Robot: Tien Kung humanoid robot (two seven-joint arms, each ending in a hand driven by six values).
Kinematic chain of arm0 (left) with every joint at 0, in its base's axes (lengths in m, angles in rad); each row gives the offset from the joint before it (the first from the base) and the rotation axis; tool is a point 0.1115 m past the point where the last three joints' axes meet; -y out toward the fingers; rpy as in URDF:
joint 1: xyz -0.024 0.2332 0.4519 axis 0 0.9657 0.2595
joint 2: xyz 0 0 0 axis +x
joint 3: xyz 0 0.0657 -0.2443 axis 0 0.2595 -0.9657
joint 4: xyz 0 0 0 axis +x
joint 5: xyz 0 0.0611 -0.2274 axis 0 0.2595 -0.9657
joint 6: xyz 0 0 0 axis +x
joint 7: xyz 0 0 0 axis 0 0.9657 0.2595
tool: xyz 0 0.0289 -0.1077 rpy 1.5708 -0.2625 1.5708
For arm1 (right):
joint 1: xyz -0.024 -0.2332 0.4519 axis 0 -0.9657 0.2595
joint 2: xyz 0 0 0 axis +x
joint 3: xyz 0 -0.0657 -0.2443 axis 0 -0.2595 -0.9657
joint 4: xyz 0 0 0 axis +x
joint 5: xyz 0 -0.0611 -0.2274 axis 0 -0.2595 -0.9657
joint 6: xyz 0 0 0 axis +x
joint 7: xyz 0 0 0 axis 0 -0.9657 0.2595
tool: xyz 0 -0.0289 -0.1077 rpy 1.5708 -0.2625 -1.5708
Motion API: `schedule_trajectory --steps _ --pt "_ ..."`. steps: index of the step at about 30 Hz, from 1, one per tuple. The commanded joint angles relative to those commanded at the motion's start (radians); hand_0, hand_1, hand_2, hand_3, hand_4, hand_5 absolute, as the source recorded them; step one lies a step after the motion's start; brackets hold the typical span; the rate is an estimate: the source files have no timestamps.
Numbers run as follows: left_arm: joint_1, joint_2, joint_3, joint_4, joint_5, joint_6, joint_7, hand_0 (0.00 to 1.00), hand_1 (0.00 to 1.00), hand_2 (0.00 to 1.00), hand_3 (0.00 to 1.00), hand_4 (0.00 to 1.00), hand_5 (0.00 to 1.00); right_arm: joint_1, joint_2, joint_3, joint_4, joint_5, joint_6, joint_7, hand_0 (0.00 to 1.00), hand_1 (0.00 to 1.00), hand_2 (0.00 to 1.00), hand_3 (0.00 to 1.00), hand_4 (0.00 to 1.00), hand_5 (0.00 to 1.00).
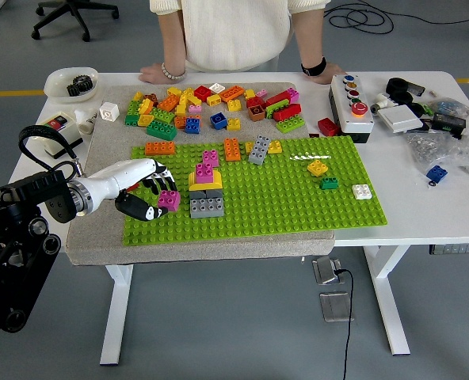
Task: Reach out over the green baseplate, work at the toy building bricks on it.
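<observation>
Reaching in from the left edge, the left hand [143, 192] sits over the near-left corner of the green baseplate [298, 202], its white and black fingers [157, 176] curled around a small pink brick [169, 199] that it holds just above the studs. Just to the right of that brick stands a small stack [206, 188] on the baseplate: grey bricks at the bottom, a yellow layer above them and a pink brick on top; the held brick is near this stack but apart from it. Farther back on the baseplate are an orange brick [232, 149], a tilted grey brick [259, 149] and a small yellow piece beside it, while toward the right side lie a yellow brick [318, 167], a green brick [328, 183] and a white brick [362, 191], all well apart from the hand. An orange flat brick [159, 147] rests on the baseplate near its far-left corner, and a loose heap of mixed bricks [211, 107] covers the mat beyond it. A control box with coloured buttons [352, 104] stands on the tabletop [425, 206] to the right. At the far side a person stands with both hands [157, 74] resting flat on the tabletop edge, touching no bricks.
</observation>
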Motion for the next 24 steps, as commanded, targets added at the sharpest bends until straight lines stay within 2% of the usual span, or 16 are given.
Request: schedule_trajectory --steps 5,11,24 --pt "0.004 -0.013 0.013 -0.004 0.000 -0.006 0.019 0.602 0.568 0.531 0.537 0.550 0.015 -0.001 -0.002 0.001 0.000 -0.001 0.000 0.000 0.743 0.646 0.688 0.646 0.859 0.538" --pt "0.007 -0.032 0.040 -0.009 0.000 0.003 0.065 0.600 0.567 0.531 0.538 0.554 0.018 0.000 -0.002 0.002 0.000 0.002 0.000 -0.001 0.743 0.646 0.688 0.646 0.859 0.538" --pt "-0.010 -0.051 0.052 0.002 0.000 0.022 0.117 0.597 0.563 0.530 0.537 0.561 0.021 0.003 -0.002 0.000 0.000 0.008 -0.001 -0.002 0.743 0.646 0.688 0.647 0.859 0.537"
